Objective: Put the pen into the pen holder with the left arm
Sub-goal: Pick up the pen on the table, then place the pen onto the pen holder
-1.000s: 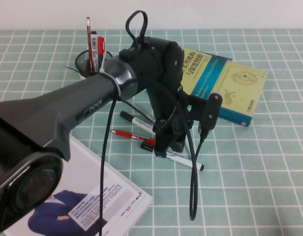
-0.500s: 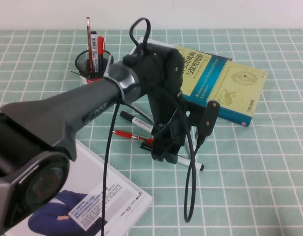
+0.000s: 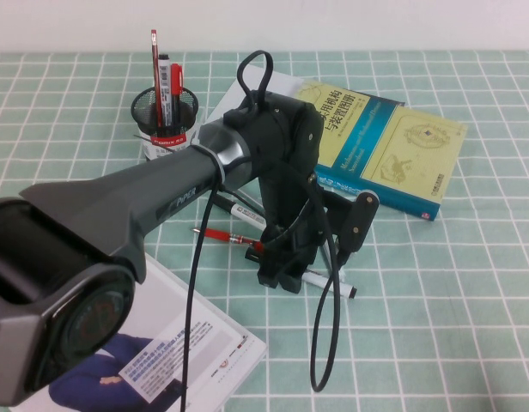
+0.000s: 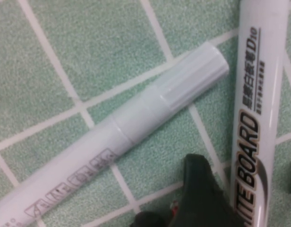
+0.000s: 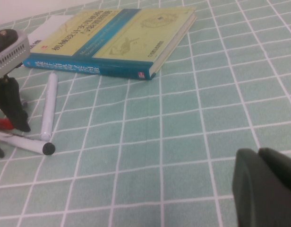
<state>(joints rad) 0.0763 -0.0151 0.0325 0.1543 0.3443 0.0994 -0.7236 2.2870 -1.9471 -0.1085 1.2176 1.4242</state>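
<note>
Two pens stand with a pencil in the pen holder [image 3: 165, 118] at far left. Further right, the left gripper [image 3: 280, 273] hangs partly open over the pen [image 3: 320, 283], gripping nothing, on the green-checked desk [image 3: 471, 275]. Only the right wrist view shows the right gripper [image 5: 266, 182], its fingers indiscernible.

Place: desk-like tabletop test setup
Surface: green checked cloth [image 3: 471, 283]
Desk items: mesh pen holder [image 3: 165, 120] at 11 o'clock, book [image 3: 393, 146] at 1 o'clock, magazine [image 3: 196, 343] at 7 o'clock
</note>
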